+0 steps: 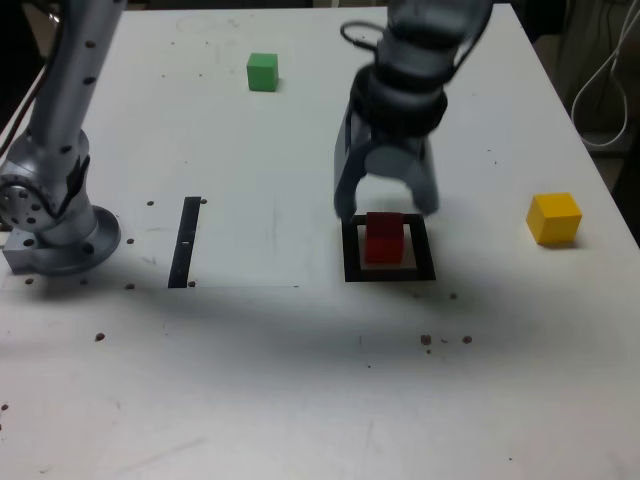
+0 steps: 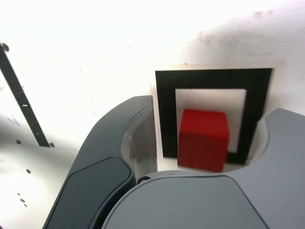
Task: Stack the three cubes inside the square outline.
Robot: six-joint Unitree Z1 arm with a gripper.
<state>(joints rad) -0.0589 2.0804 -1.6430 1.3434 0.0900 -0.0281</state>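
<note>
Standing apart, the jaws of the tool [image 2: 205, 138] flank the red cube [image 2: 203, 140], unmarked by readable writing.

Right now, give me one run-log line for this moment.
fingers: open, above red cube | red cube: inside square outline | yellow cube, green cube: outside it, apart

Blurred gripper [image 1: 388, 180], strip [image 2: 21, 98] cut off
</note>
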